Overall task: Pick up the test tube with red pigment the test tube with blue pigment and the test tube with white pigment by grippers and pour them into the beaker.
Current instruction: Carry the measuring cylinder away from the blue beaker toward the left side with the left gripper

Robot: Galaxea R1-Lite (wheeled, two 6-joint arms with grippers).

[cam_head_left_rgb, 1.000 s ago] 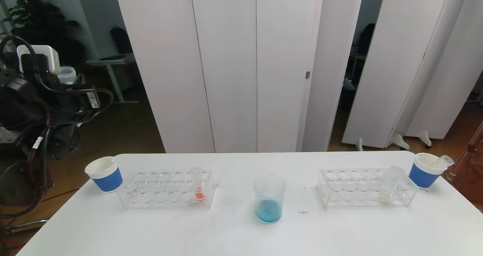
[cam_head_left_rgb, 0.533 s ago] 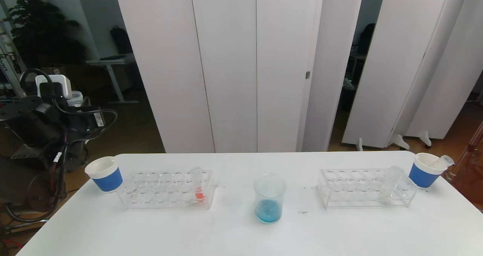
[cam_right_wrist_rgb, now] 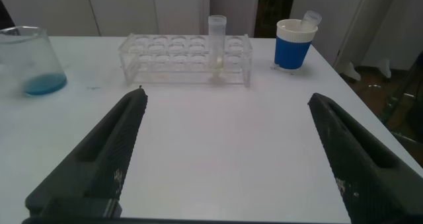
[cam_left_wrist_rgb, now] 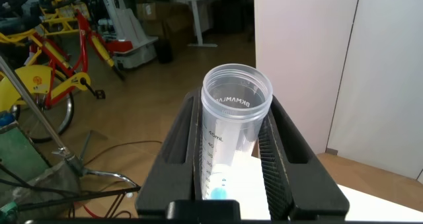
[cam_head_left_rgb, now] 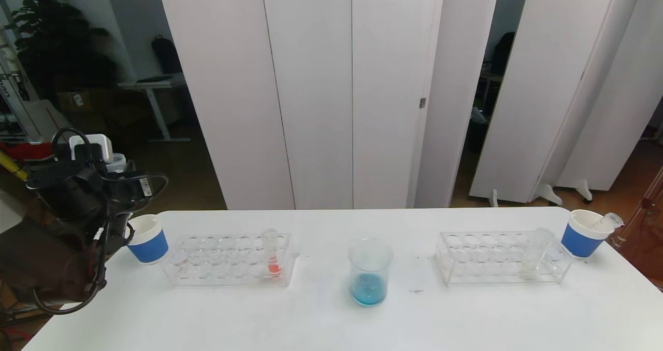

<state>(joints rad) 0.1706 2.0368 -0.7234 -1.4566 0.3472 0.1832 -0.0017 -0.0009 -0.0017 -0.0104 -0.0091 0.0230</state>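
Beaker (cam_head_left_rgb: 369, 272) with blue pigment stands mid white tabletop (cam_head_left_rgb: 321, 320); left gripper (cam_left_wrist_rgb: 231, 145) fingers clamp a clear tube (cam_left_wrist_rgb: 232, 125); right gripper (cam_right_wrist_rgb: 228, 145) fingers spread wide, white room panels (cam_head_left_rgb: 305, 82) beyond

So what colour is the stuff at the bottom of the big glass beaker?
Bright blue. The beaker shows it best in the head view.

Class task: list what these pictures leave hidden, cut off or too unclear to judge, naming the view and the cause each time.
- Left gripper fingers: head view, hidden behind the arm's dark body and cables.
- Slim clear test tube with blue pigment: left wrist view, bottom cut off by the picture's edge.
- Clear tube in the right-hand white cup with blue band: head view, too small to judge contents.
- Right gripper: outside the head view.
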